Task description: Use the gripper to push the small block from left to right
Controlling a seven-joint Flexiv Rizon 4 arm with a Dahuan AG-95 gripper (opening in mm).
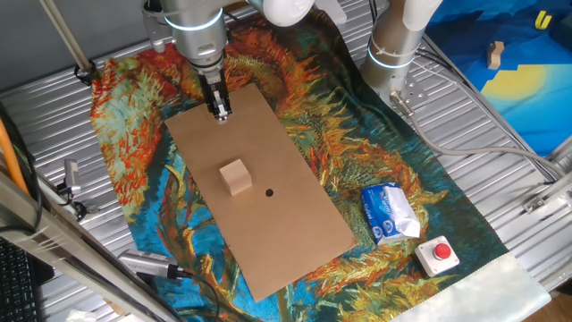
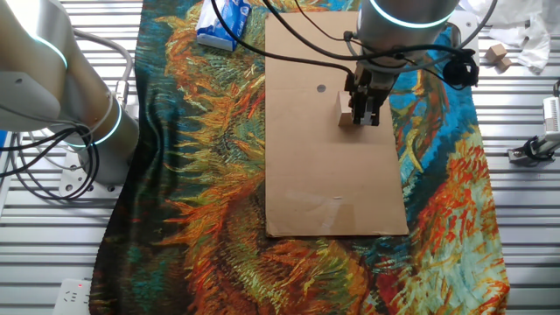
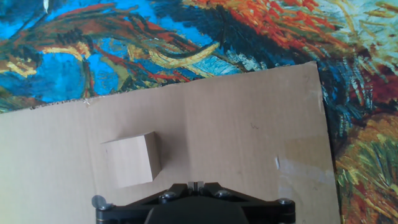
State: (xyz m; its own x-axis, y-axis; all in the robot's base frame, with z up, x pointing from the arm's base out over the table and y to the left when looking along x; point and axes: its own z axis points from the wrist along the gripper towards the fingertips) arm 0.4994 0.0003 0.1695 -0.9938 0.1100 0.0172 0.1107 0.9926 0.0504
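The small block (image 1: 235, 176) is a light-tan wooden cube that sits near the middle of the brown board (image 1: 286, 233). My gripper (image 1: 221, 114) is over the board's far end, well apart from the block. Its black fingers are closed together with nothing between them. In the other fixed view the gripper (image 2: 366, 114) overlaps the block (image 2: 344, 108) and hides part of it. In the hand view the block (image 3: 132, 160) lies left of and ahead of the shut gripper (image 3: 196, 185), with bare board (image 3: 249, 137) between them.
A small black dot (image 1: 269, 191) marks the board right of the block. A blue-white packet (image 1: 389, 213) and a red-button box (image 1: 438, 255) lie on the painted cloth at the right. A second upright arm (image 1: 398, 40) stands at the back.
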